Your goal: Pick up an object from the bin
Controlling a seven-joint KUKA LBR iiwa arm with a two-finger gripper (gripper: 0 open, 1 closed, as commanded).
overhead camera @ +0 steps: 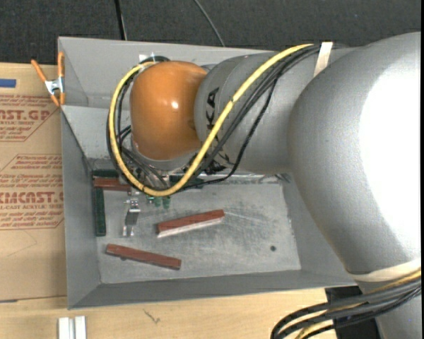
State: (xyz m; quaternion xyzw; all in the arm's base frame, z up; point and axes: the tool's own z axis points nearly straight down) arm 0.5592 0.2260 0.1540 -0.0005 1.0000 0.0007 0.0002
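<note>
The arm's orange-capped wrist [166,108] hangs over the left half of the grey bin [258,242], its gripper [131,217] down over bare floor between a dark green bar [99,214] along the left wall and a slanted red-brown strip [189,223] at centre; whether the jaws are apart or together cannot be told. Another brown strip [143,256] lies at lower left, a short brown piece [109,183] just above the bar
</note>
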